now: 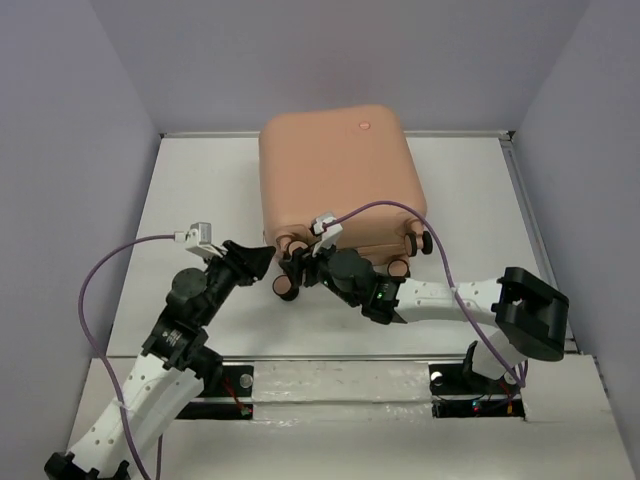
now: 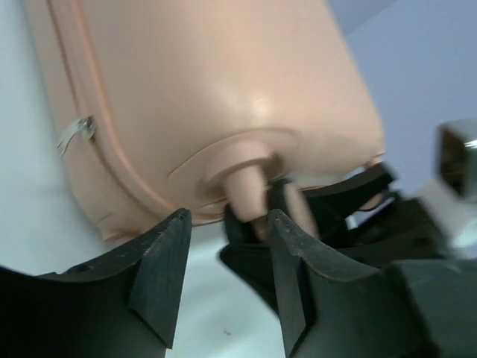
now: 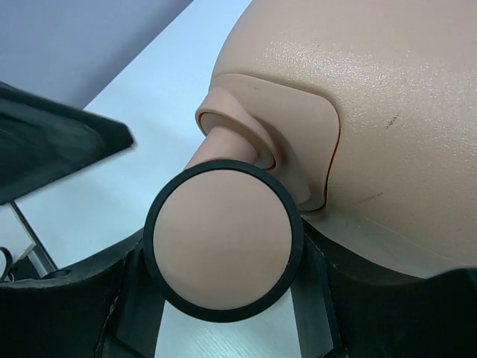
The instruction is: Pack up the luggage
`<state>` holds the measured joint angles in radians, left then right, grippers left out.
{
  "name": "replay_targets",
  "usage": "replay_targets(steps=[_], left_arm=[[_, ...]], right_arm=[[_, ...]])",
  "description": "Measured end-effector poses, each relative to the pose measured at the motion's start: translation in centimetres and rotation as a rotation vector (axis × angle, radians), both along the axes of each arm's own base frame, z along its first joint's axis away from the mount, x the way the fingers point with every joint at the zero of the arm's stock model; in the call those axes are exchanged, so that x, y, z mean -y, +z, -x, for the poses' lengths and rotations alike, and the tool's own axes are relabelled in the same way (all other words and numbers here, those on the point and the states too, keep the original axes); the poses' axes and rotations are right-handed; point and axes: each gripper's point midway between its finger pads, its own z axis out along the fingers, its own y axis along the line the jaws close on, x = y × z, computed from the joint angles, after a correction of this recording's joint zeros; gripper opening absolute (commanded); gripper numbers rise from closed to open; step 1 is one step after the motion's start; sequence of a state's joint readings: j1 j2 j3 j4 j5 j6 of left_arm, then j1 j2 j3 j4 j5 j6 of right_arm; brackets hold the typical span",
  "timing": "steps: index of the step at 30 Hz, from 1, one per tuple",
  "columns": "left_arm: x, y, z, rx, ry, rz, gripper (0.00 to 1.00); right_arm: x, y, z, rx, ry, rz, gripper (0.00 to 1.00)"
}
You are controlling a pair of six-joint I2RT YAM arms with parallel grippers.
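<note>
Luggage: the luggage (image 1: 335,175) lay shut and flat on the table (image 1: 190,200), at the far centre, with its wheels turned toward the arms.
Wheel: the near-left wheel (image 3: 222,240) stood out from its corner on a short stem, well above the table top.
Right gripper: the right gripper (image 3: 223,298) was narrowed around that wheel, with a finger seeming to touch the black rim on each side.
Left gripper: the left gripper (image 2: 229,220) was about half open with nothing between its fingers, just left of the same corner and pointed at it.
Zip: a pale zip pull (image 2: 77,134) lay on the seam along the left side, and no gap showed there.
Step, as judged: shifting or turning the shut luggage by its wheel, so that it could be opened.
Doing it well: the wheel was round and could spin or swivel, so the hold was probably weak. A slow pull in line with the stem would suit it better than a twist.
Left arm's part: it would do best to steady the corner shell or the seam, clear of the right fingers.
Risk: the wheel slipping out, or the two grippers knocking together at that crowded corner.
</note>
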<state>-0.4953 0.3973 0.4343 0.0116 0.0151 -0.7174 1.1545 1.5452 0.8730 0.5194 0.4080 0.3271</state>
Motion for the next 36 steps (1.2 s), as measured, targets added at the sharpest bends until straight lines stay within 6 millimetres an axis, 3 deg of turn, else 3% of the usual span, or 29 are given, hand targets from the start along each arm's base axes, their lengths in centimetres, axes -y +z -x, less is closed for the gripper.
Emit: replay_targets(steps=[1,5,7,9,17,22,36], left_arm=[[0.0,-1.1,-0.1,-0.01,0.003,-0.005,0.53],[0.1,-8.8,-0.4,-0.148,0.002,-0.087,0.51],[0.3,-11.7,-0.2,-0.182,-0.019,-0.123,0.51],[0.5,-12.9,-0.2,-0.185,-0.037,-0.146,0.51],[1.9,-10.5,-2.0,-0.018,-0.083,-0.168,0.52],[2.5,-10.8,-2.5,0.008,-0.112,-0.199,0.51],[3.2,-11.3,-2.9,0.009,-0.147,-0.226,0.27]], right_arm=[[0.0,0.0,0.0,-0.001,0.0,0.003,0.07],[-0.1,0.0,0.0,-0.003,0.004,0.011,0.07],[-0.1,0.0,0.0,-0.006,0.008,0.014,0.07],[-0.1,0.0,-0.1,-0.011,0.013,0.015,0.07],[-0.2,0.0,-0.1,-0.021,0.037,0.011,0.07],[-0.2,0.0,-0.1,-0.026,0.046,0.007,0.07],[0.1,0.0,-0.7,-0.03,0.041,0.002,0.07]])
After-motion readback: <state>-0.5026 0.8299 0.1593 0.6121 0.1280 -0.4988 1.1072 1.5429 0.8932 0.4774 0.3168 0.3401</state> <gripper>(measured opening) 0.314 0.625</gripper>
